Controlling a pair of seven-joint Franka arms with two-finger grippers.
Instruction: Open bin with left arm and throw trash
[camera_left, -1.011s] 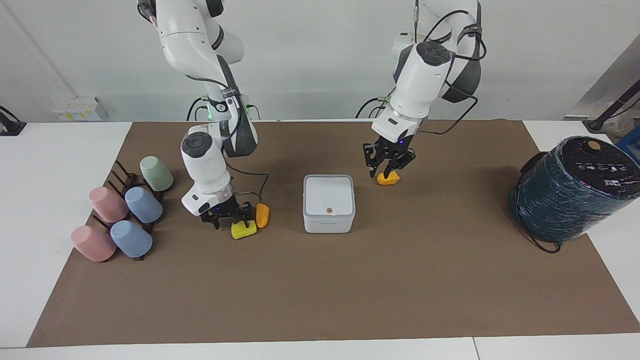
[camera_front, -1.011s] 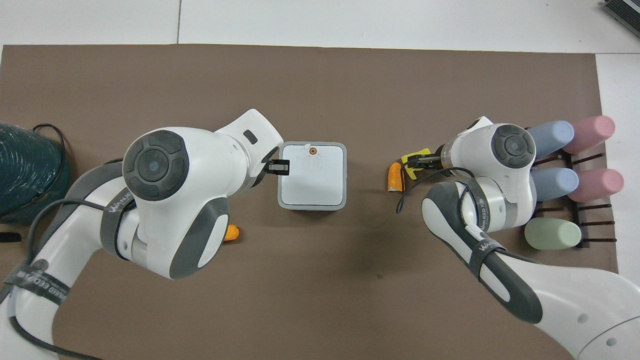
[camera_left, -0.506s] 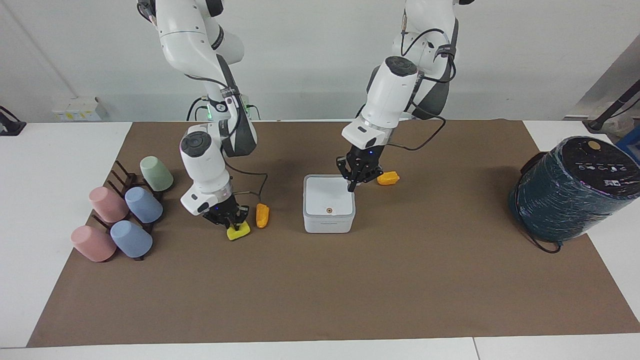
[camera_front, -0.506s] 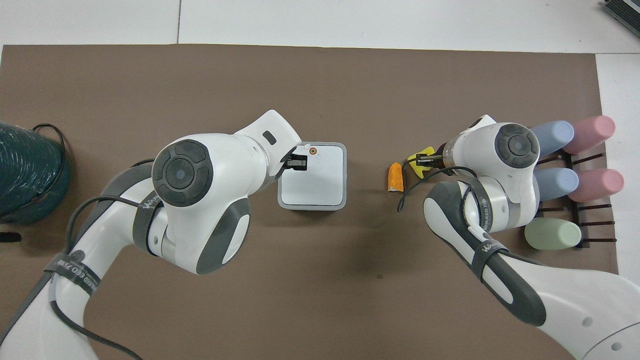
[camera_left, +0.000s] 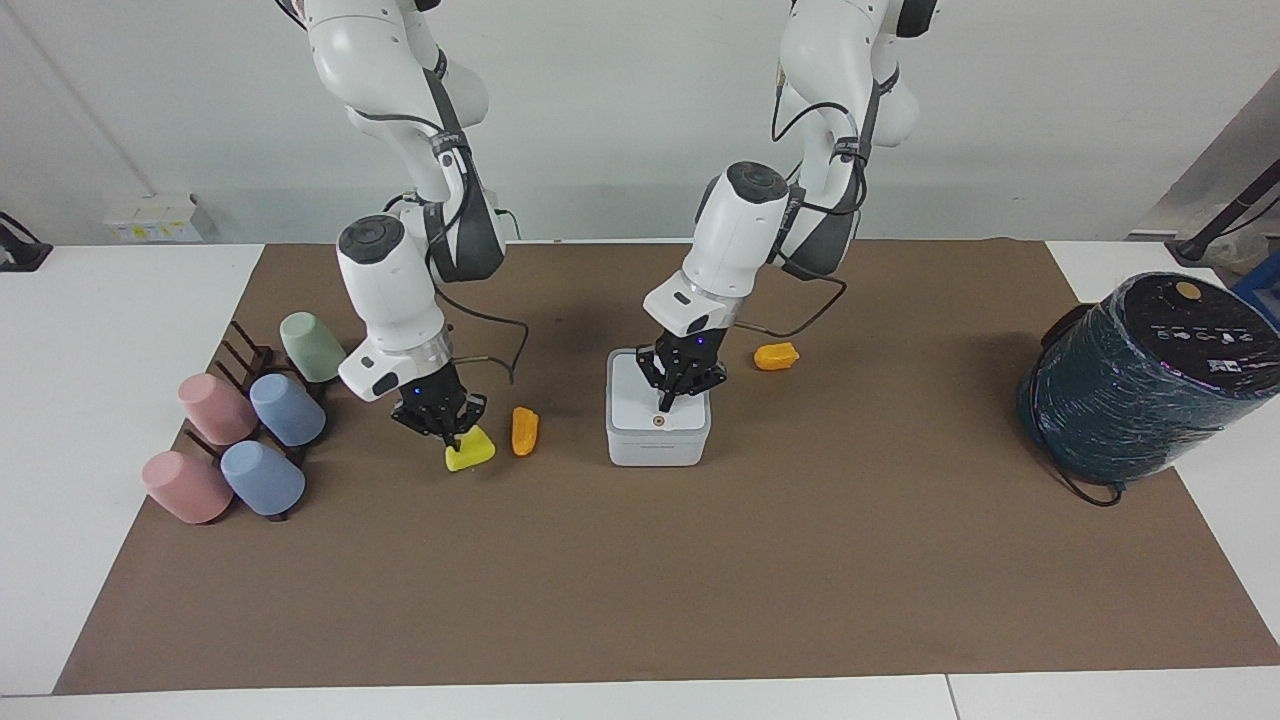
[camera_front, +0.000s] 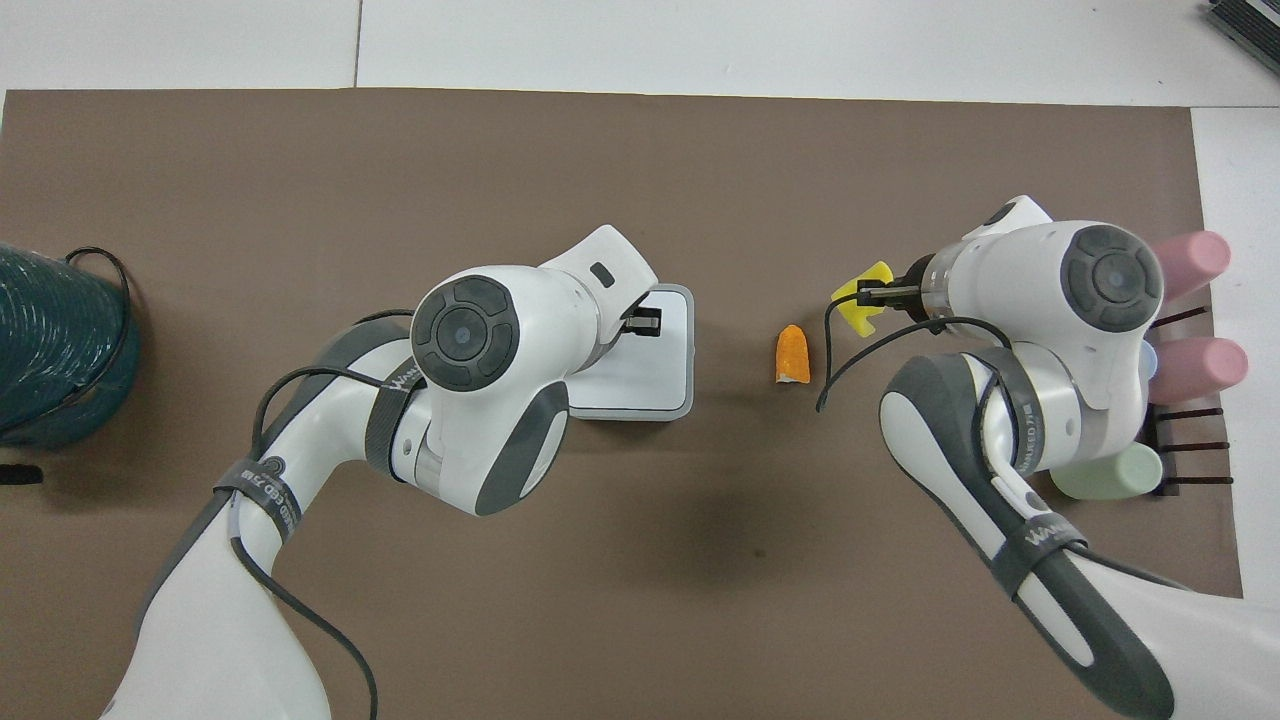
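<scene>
The white bin (camera_left: 657, 448) stands mid-mat with its lid closed, orange dot (camera_left: 658, 421) on top. My left gripper (camera_left: 664, 402) points down over the lid, tips just above the dot, fingers together and empty. In the overhead view the left arm covers much of the bin (camera_front: 650, 385); the left gripper (camera_front: 645, 322) is over its lid. My right gripper (camera_left: 448, 432) is shut on the yellow trash piece (camera_left: 470, 452), held tilted just above the mat; it also shows overhead (camera_front: 862, 300). One orange piece (camera_left: 524, 430) lies beside it. The other orange piece (camera_left: 776, 355) lies beside the bin, nearer to the robots.
Pink, blue and green cups (camera_left: 250, 430) lie on a dark rack at the right arm's end of the table. A big dark teal wrapped cylinder (camera_left: 1150, 375) with a cable stands at the left arm's end. Brown mat (camera_left: 640, 580) covers the table.
My left gripper moved from the orange piece beside the bin to over the bin's lid. My right gripper closed on the yellow piece and raised it slightly.
</scene>
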